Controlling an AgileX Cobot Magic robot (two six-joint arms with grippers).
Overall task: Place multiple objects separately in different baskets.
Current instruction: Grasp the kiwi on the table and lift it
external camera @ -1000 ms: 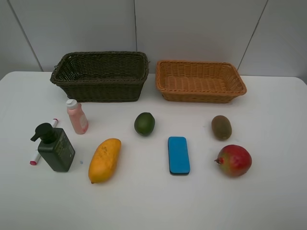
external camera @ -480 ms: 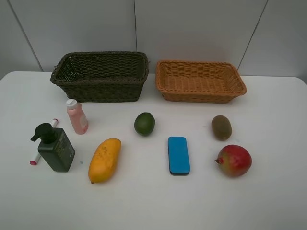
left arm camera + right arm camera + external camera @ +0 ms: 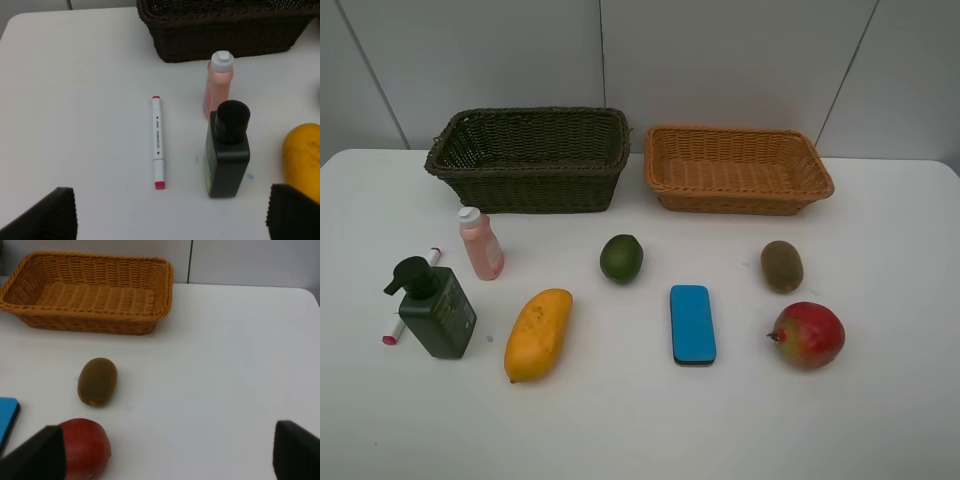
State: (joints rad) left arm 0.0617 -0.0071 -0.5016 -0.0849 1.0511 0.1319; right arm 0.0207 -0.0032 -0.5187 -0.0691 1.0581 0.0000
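Observation:
The dark brown-green basket and the orange-tan basket stand side by side at the back, both empty. On the table lie the yellow-orange mango, red-green mango, kiwi, lime and blue eraser block. The pink bottle, dark-green pump bottle and white-pink marker are at the left. Neither arm shows in the exterior view. The left gripper is open, its fingers wide either side of the marker and pump bottle. The right gripper is open near the kiwi and red-green mango.
The white table ends at a grey panelled wall behind the baskets. The eraser's corner shows at the edge of the right wrist view.

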